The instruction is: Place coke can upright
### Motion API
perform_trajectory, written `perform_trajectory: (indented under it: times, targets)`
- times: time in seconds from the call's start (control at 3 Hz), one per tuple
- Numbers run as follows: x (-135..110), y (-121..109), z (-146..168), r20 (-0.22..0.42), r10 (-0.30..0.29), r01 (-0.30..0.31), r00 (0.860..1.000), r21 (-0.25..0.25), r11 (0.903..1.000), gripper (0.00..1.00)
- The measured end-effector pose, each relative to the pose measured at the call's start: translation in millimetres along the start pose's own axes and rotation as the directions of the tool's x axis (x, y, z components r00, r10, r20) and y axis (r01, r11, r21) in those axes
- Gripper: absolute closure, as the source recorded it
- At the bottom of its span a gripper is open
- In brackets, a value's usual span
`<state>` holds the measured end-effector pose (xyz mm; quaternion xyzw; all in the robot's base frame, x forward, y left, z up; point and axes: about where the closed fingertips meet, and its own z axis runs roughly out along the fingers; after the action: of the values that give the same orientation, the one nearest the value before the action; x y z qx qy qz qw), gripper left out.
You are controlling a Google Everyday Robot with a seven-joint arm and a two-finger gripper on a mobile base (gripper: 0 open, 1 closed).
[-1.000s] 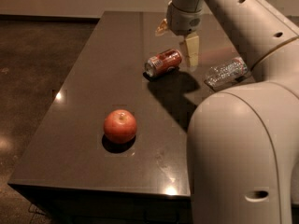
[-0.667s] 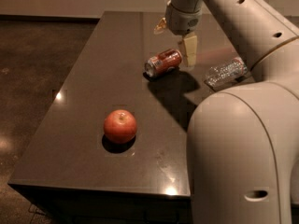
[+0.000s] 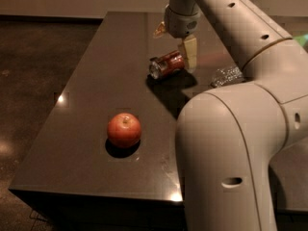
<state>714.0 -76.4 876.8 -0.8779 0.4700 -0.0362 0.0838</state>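
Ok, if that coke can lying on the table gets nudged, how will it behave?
The coke can lies on its side on the glossy table, so a nudge would probably set it rolling. Its thin metal wall may dent under a hard squeeze. The gripper, open just above it, likely needs a centred grasp, since the smooth round side could slip.

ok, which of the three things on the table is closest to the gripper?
The coke can, lying on its side right beside the gripper; the apple and the bottle sit farther off.
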Motion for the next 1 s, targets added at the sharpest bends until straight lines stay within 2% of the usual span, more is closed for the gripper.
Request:
perform_trajectory:
  times: [0.67,1.0]
  targets:
    - [-4,-17,20,-0.024,-0.083,0.082,0.996,-0.047,0.9956,0.0]
    - [-2,-19,26,-0.044,-0.098,0.095,0.994,-0.073,0.9928,0.17]
